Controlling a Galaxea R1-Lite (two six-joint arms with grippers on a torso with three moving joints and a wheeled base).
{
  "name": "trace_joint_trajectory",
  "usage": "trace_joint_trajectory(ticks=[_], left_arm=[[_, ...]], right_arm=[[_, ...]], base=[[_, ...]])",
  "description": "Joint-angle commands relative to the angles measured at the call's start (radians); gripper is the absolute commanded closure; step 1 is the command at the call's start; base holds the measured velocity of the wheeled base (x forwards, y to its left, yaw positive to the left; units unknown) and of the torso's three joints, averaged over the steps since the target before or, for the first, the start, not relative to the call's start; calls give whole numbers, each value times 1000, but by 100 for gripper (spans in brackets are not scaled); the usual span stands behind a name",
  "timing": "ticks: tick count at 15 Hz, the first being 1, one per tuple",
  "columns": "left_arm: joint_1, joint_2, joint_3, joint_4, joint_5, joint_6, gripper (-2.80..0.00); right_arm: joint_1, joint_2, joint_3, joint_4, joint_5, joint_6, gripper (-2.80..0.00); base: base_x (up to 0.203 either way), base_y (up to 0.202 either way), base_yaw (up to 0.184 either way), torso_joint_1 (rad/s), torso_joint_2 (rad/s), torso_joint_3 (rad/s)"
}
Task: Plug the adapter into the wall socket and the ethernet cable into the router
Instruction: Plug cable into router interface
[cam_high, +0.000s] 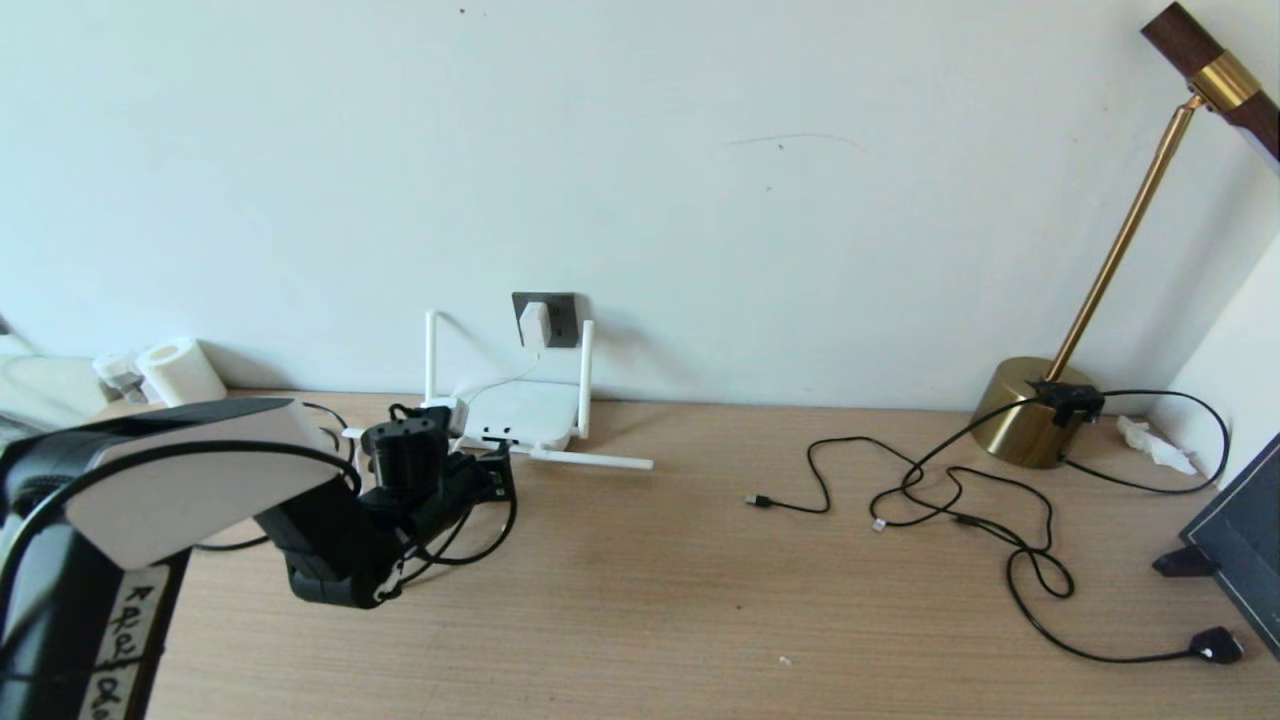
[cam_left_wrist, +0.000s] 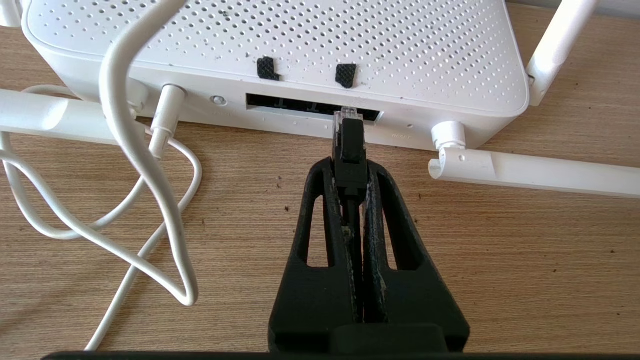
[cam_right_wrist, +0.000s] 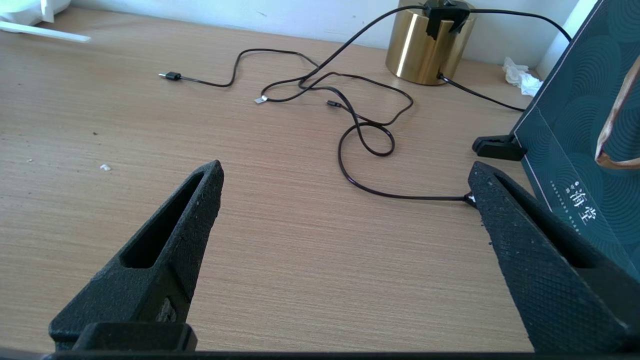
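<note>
Only the left wrist view shows the left claw (cam_left_wrist: 350, 172) clamped on the ethernet cable (cam_left_wrist: 349, 150), its clear plug at the router (cam_left_wrist: 280, 45) ports (the right claw (cam_right_wrist: 345, 200) gapes wide, empty, over the desk (cam_right_wrist: 280, 250)).

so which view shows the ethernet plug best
The left wrist view: the ethernet cable sits clamped in the left pincer, its clear clip tip right at the router port row, though whether it is seated is unclear. In the head view the arm hides the plug. The right wrist view misses it.
</note>
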Motion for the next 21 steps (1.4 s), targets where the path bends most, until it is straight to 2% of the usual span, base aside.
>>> trace_joint_trajectory(ticks=[1,21], left_arm=[[1,3,-5,-6,0,-1,0],[7,3,-14,-4,-2,-1,0]], right_arm=[[0,2,-1,0,0,-1,-280],[0,2,0,0,0,-1,-280]], base=[[0,0,0,0,0,0],[0,0,0,0,0,0]])
